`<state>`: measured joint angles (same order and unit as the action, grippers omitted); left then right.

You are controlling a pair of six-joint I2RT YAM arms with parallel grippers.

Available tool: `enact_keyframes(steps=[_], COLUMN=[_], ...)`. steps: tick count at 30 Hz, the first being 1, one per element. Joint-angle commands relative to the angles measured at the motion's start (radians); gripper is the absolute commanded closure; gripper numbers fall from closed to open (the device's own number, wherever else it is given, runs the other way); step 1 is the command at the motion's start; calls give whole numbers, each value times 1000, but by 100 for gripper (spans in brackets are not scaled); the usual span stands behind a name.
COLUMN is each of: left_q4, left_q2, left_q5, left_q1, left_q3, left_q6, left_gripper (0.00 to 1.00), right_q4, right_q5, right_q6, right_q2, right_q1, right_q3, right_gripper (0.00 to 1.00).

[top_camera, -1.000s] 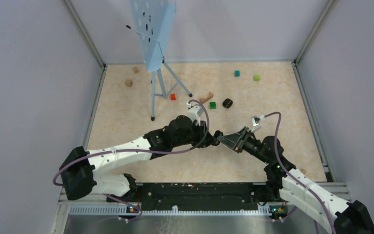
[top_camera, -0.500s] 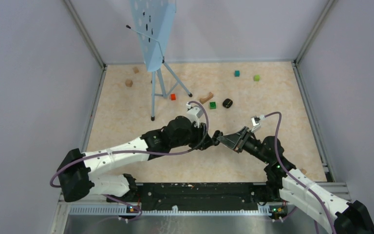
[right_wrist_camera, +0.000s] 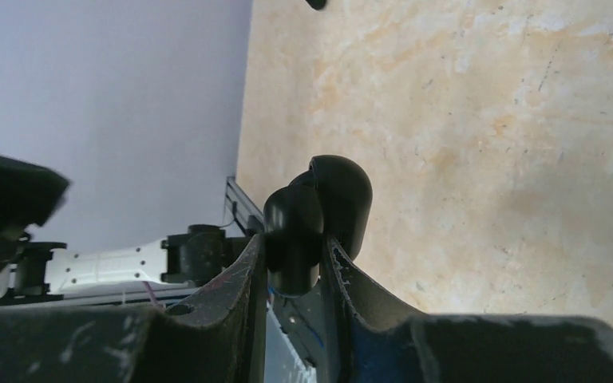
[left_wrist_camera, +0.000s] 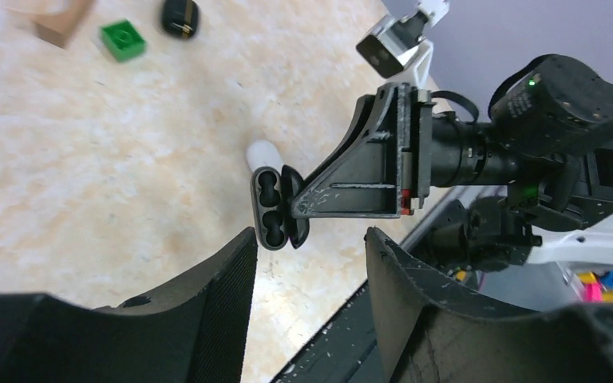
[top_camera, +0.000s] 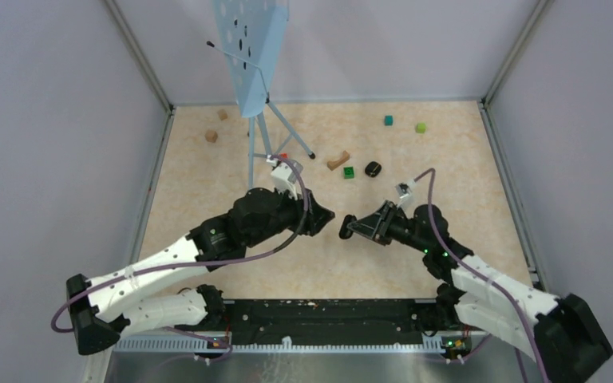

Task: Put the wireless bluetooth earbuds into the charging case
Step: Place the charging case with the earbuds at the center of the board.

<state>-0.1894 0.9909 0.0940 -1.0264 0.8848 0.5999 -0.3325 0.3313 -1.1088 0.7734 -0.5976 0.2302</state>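
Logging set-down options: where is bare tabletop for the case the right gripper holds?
Bare: the table right of the right gripper holding the charging case, nearer than the lime cube; also between stand foot and left wall. Crowded: around green block and wooden arch.

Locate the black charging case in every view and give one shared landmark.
Top external: charging case at centre, at the right gripper's tip.
Left wrist: charging case centre, lid open.
Right wrist: charging case centre, clamped.
Shared landmark: the right gripper holding it.
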Motion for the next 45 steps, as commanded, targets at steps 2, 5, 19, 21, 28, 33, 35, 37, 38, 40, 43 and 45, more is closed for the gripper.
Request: enact_keyframes(steps=[2, 5, 19, 21, 28, 33, 35, 37, 38, 40, 43, 45], left_q4=[-113, -137, -155, -156, -156, -155, -156, -155, -155, -154, -150, -148], left_q2=[-99, -147, -238, -239, -230, -228, -227, -224, -222, -218, -208, -199], left_q5=[148, 169, 193, 193, 190, 192, 192, 192, 192, 191, 186, 182], left_q1=[48, 58, 63, 64, 63, 64, 64, 63, 64, 64, 64, 64], left_q3=[25, 1, -58, -61, -53, -51, -51, -50, -49, -47, -41, -33], left_q6=[-29, -3, 44, 41, 20, 17, 16, 14, 12, 9, 4, 2], left_gripper=[42, 42, 43, 43, 43, 43, 43, 43, 43, 43, 43, 43], right_q4=[-75, -145, -312, -318, -284, -286, -275, -266, -260, -256, -253, -208], right_q5=[181, 311, 549, 533, 494, 490, 488, 481, 476, 472, 468, 443], right_q6=[128, 164, 212, 217, 267, 283, 295, 306, 310, 315, 304, 308], right_q2=[283, 424, 915, 941, 1021, 1047, 1053, 1055, 1054, 1051, 1020, 957], right_q1=[103, 219, 375, 376, 414, 430, 436, 440, 443, 447, 453, 453], right_q3=[177, 243, 460, 450, 421, 399, 395, 391, 389, 384, 377, 383], right_gripper=[100, 100, 100, 100, 100, 100, 100, 100, 100, 100, 72, 45])
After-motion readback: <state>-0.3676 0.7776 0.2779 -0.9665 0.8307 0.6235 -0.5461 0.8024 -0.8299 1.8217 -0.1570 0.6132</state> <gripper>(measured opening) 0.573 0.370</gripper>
